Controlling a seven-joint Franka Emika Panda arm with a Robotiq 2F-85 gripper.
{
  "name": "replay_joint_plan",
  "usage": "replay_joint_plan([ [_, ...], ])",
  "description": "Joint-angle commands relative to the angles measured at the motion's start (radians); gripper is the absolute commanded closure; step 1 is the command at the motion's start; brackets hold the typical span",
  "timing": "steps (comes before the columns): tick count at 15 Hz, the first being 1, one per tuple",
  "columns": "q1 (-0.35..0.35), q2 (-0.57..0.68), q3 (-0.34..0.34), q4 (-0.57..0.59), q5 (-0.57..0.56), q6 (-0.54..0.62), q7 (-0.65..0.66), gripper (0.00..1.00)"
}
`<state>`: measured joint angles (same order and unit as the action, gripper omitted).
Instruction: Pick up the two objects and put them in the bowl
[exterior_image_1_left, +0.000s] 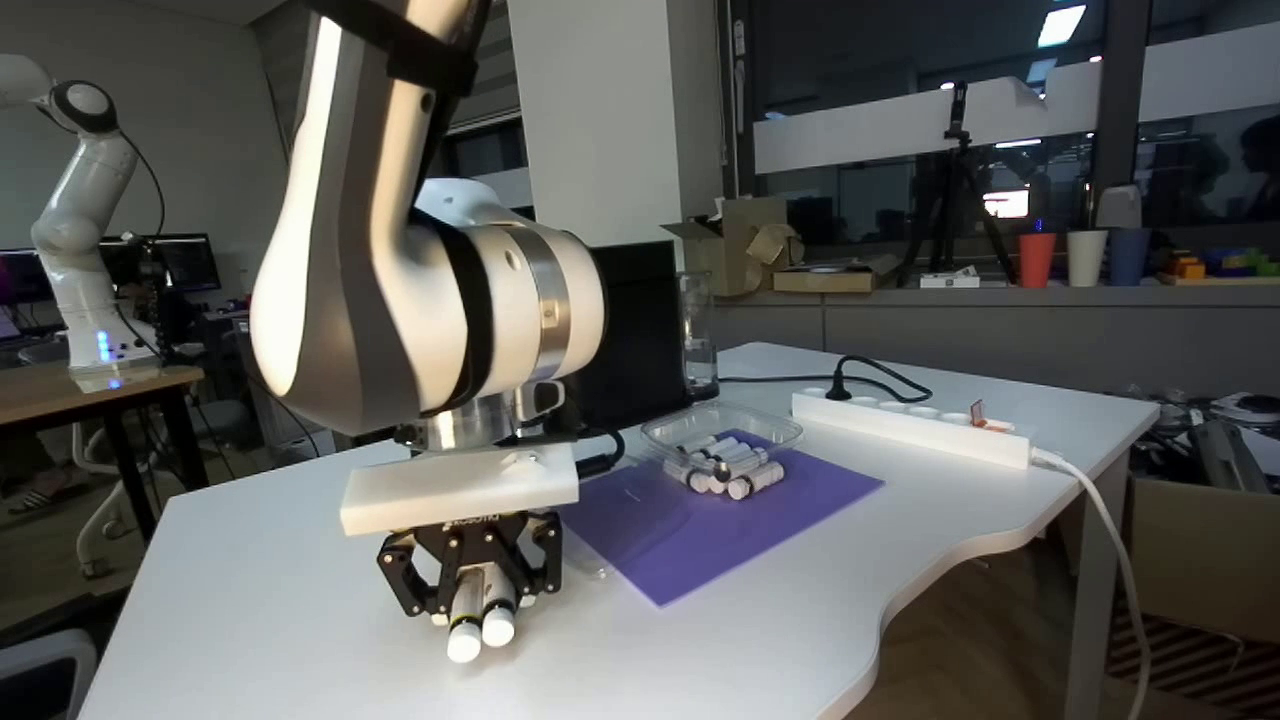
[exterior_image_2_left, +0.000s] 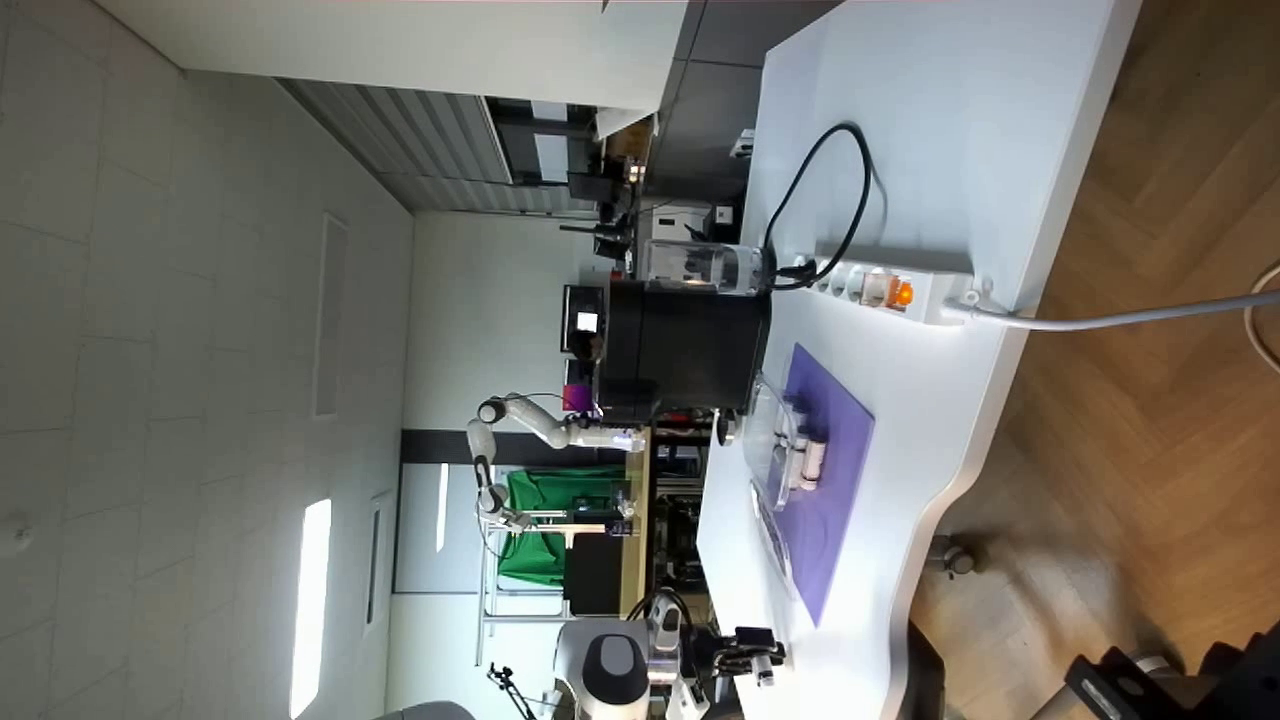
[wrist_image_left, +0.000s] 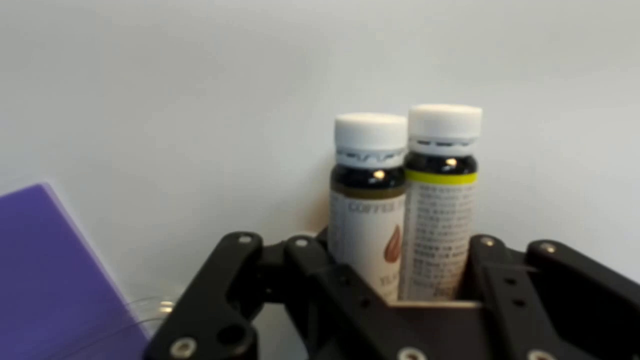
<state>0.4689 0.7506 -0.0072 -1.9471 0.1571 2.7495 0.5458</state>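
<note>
From where I stand, the black, many-jointed tool (exterior_image_1_left: 484, 604) pinches two small bottles (exterior_image_1_left: 467, 605) together, side by side and touching. Both are slim cylinders with dark, glossy necks, wrapped in pale printed labels and topped with smooth white caps that point away from the tool, down towards the desk (exterior_image_1_left: 270, 600). The brown-banded bottle (wrist_image_left: 367, 235) carries a reddish drop mark; the yellow-banded bottle (wrist_image_left: 440, 235) shows rows of fine dark print, too blurred to read. Whether the caps touch the surface I cannot tell.

Farther off and to the right, on a flat purple mat (exterior_image_1_left: 760, 525) with straight, crisp edges, sits a thin, clear plastic tub (exterior_image_1_left: 665, 418) with a rounded rim. White-capped vials (exterior_image_1_left: 757, 480) lie heaped on their sides there; I can't make out whether every one is inside. A glinting clear sheet (exterior_image_1_left: 630, 540) reaches past the mat's left edge.

Behind the tub, to its left, rises a boxy black machine (exterior_image_1_left: 635, 340); a long white power strip (exterior_image_1_left: 910, 430) lies to its right. Smooth white desk stretches around the tool's left and near sides, while the right edge bends inward in a gentle curve.
</note>
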Motion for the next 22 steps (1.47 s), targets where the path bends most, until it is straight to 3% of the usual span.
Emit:
replay_joint_plan([
  [1,0.001,-0.009,-0.017,0.018,-0.011,-0.03,0.033,0.96],
  [3,0.004,-0.016,-0.037,0.019,-0.021,-0.032,0.038,1.0],
  [14,-0.031,-0.129,-0.176,0.033,-0.132,-0.024,0.019,1.0],
  [20,-0.305,-0.102,-0.025,0.111,-0.113,-0.082,-0.368,1.0],
  [22,-0.368,-0.078,-0.011,0.156,-0.13,-0.137,-0.475,1.0],
])
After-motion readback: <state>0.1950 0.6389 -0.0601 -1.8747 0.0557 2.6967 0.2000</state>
